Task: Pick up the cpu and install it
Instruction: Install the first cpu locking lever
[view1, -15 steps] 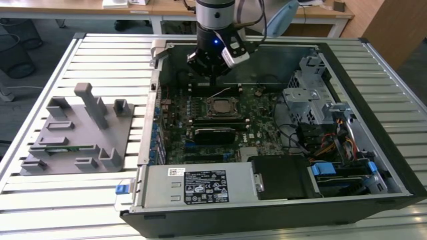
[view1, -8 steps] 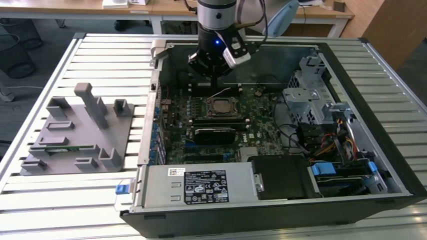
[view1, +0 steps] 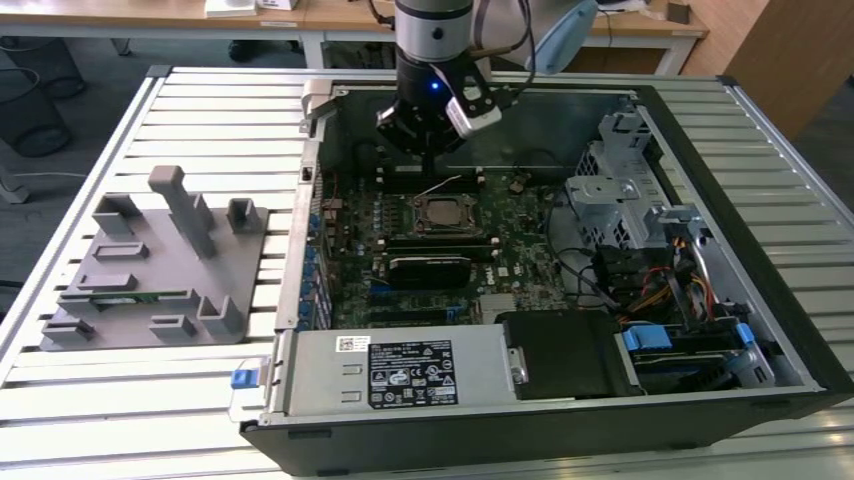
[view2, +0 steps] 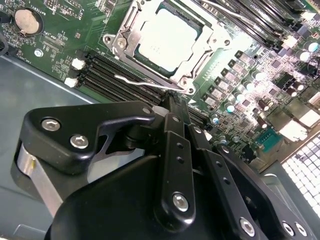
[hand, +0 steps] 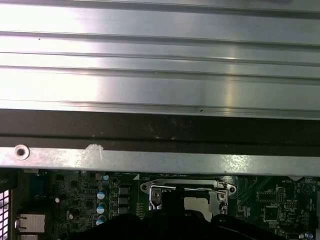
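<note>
The cpu (view1: 441, 212) lies flat in the square metal socket (view1: 442, 214) in the middle of the motherboard. Its silvery top (view2: 167, 37) shows inside the socket frame (view2: 200, 47). The thin wire lever (view2: 142, 81) stands free, slanting out from the socket's corner (view1: 441, 186). My gripper (view1: 424, 150) hangs over the memory slots just behind the socket. In the second wrist view its black fingers (view2: 172, 117) are pressed together, with nothing between them and the tips (view2: 171, 100) close to the lever's end. The first wrist view shows the socket's edge (hand: 187, 189).
The open computer case (view1: 787, 330) lies on a slatted metal table (view1: 200, 110). Inside it are a drive cage (view1: 614, 195), cables (view1: 654, 290) and a power supply (view1: 400, 370). A grey fixture block (view1: 154, 270) stands at the exterior view's left. The case wall (hand: 160, 162) is near the gripper.
</note>
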